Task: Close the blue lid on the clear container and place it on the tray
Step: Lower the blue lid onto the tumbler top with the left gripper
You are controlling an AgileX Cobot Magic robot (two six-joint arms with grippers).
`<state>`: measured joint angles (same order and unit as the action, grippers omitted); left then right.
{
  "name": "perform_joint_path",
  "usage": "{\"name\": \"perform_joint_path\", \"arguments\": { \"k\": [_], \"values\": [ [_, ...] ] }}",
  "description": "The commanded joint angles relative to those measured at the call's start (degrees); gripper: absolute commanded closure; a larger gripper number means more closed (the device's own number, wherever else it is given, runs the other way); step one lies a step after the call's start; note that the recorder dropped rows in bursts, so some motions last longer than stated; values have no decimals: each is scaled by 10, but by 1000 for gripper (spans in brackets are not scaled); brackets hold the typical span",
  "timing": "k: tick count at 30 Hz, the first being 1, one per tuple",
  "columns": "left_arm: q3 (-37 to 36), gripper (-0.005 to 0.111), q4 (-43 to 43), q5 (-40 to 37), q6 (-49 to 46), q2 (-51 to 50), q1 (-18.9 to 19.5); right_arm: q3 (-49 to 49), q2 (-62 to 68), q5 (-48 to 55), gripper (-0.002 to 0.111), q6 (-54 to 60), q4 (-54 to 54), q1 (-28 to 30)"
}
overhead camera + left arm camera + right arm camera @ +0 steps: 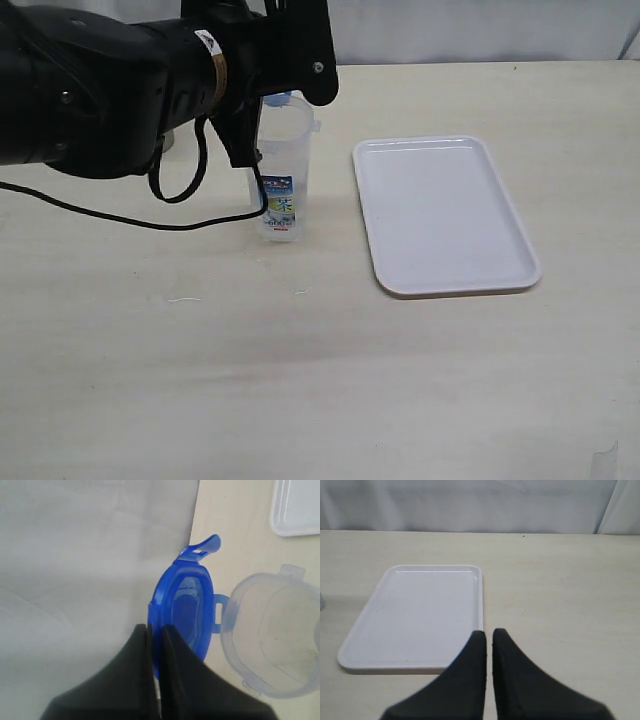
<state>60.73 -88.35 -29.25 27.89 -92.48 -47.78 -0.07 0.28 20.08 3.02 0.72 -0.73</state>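
The clear container point(281, 180) stands upright on the table, left of the white tray point(445, 215). In the left wrist view its mouth point(275, 640) is open. My left gripper point(155, 627) is shut on the rim of the blue lid point(185, 610). It holds the lid on edge just beside the container's mouth, with one flap point(205, 547) sticking out. From the exterior view only a sliver of the lid point(281, 99) shows above the container, under the left arm. My right gripper point(489, 632) is shut and empty, held well away from the tray point(415, 615).
A black cable point(150, 215) loops from the left arm down onto the table, left of the container. The left arm's bulk point(100, 90) hides the table's back left. A pale curtain closes off the far edge.
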Motion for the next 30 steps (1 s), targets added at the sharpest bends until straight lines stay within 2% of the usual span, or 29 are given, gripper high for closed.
{"name": "perform_joint_path", "arguments": {
  "k": [1,11,25,30],
  "values": [
    [-1,107,21,-7,-12,5,-2,1,-3,-2,104,4,2,-1],
    [-33,107,19,-5,-32,5,-2,1,-3,-2,104,4,2,-1],
    [-34,107,41,5,-37,5,-2,1,-3,-2,104,4,2,-1],
    [-34,107,45,2,-41,5,-22,1,-3,-2,104,4,2,-1]
  ]
}}
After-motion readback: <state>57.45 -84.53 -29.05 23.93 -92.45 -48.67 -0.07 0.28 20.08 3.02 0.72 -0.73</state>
